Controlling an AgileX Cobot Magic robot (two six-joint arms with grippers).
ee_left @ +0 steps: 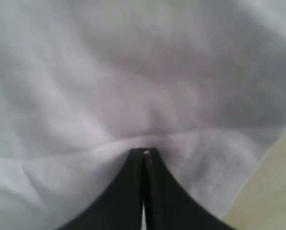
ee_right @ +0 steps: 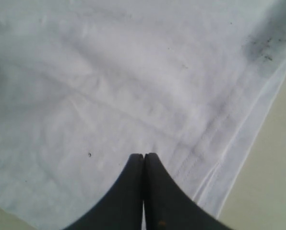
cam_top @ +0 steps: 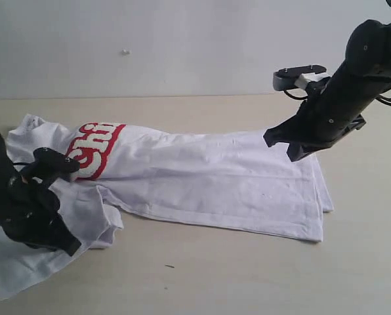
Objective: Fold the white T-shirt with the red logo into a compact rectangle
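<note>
The white T-shirt [cam_top: 208, 177] is lying crumpled and stretched sideways across a pale table [cam_top: 248, 275], with the red logo [cam_top: 98, 147] showing partly near its left end. The left gripper [ee_left: 144, 152] is pressing its jaws together against a raised crease of cloth near the logo; whether any cloth is nipped cannot be told. The right gripper [ee_right: 144, 155] is hovering with jaws pressed together, holding nothing, over the stitched hem at the shirt's right end.

Letters "Chi" on the red logo [cam_top: 97, 149] of the white T-shirt [cam_top: 215, 177]
</note>
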